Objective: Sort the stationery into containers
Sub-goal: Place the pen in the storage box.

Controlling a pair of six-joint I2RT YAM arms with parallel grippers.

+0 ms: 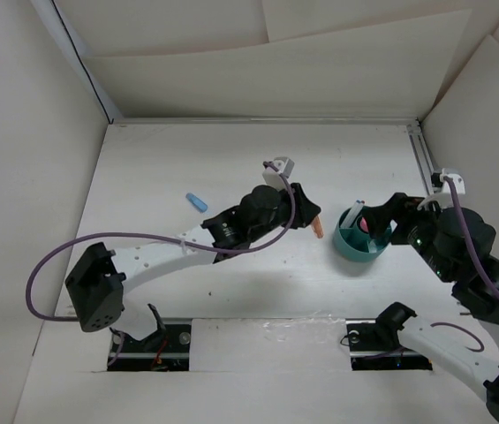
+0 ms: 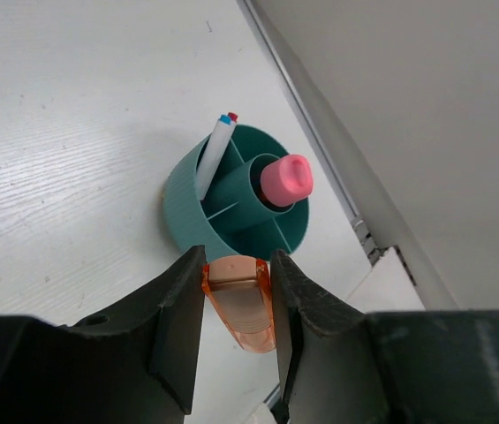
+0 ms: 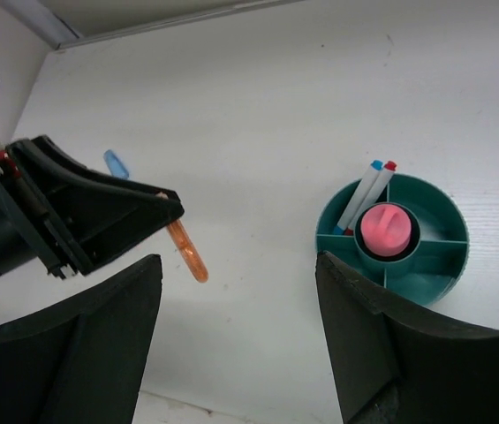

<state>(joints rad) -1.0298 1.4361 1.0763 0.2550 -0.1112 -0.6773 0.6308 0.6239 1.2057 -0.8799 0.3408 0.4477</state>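
My left gripper [image 2: 237, 274] is shut on an orange eraser piece [image 2: 241, 305], held above the table just left of the teal cup [image 2: 187, 208]. The orange piece also shows in the top view [image 1: 318, 228] and the right wrist view [image 3: 188, 252]. The teal cup [image 1: 353, 250] holds two white pens [image 3: 362, 196] with blue and red caps in one compartment and a pink eraser [image 3: 384, 230] in its centre well. My right gripper [image 3: 240, 291] is open and empty, hovering beside the cup [image 3: 443, 274]. A light blue eraser [image 1: 197, 201] lies on the table at the left.
White walls enclose the table on three sides. A metal rail [image 1: 423, 159] runs along the right wall near the cup. The light blue eraser also shows in the right wrist view [image 3: 116, 163], behind the left gripper [image 3: 81, 221].
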